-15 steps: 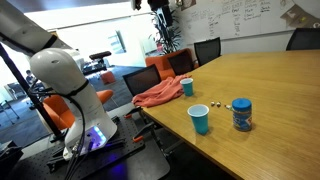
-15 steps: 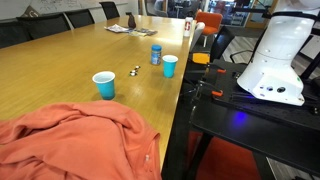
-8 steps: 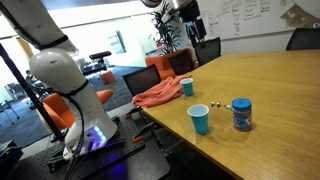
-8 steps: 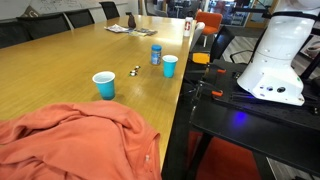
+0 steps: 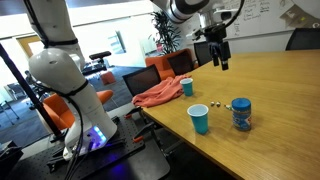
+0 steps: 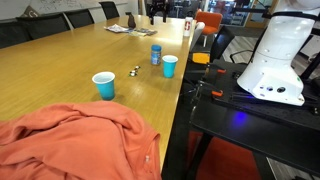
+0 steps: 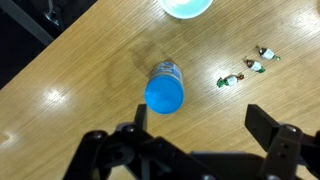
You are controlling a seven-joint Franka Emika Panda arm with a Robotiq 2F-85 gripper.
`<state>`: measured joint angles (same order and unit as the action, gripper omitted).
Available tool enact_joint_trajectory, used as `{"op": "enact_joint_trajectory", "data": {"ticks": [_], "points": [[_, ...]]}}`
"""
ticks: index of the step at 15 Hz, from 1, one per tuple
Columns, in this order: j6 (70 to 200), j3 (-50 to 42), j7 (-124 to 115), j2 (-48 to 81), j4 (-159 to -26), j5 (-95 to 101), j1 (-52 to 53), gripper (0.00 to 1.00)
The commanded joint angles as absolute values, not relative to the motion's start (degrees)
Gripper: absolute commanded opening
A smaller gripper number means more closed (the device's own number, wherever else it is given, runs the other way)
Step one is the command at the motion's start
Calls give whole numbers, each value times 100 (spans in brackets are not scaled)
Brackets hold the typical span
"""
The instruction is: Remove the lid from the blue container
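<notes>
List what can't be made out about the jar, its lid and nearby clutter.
Flat round blue plastic lid: the wrist view looks down on it, hiding its seam with the short blue patterned jar.
Jar label: too small in both exterior views.
Small wrapped bits: too small to identify.

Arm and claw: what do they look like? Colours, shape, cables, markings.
The arm is glossy white, built of rounded tubular links with darker bands at the joints. The claw is black and blocky. The wrist view shows two dark, angular fingers on a black body. Loose dark cables run along the arm. No markings can be made out at this resolution.
</notes>
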<state>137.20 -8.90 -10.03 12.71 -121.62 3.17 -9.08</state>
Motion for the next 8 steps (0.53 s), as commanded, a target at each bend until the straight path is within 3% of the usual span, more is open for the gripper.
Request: {"op": "enact_joint_trajectory", "data": {"ticks": [1,8], "points": [[13899,-972,-1240,1880,-11794,255,-868,100],[14091,-1027,-1253,2156,-11856,265,-840,100]]}}
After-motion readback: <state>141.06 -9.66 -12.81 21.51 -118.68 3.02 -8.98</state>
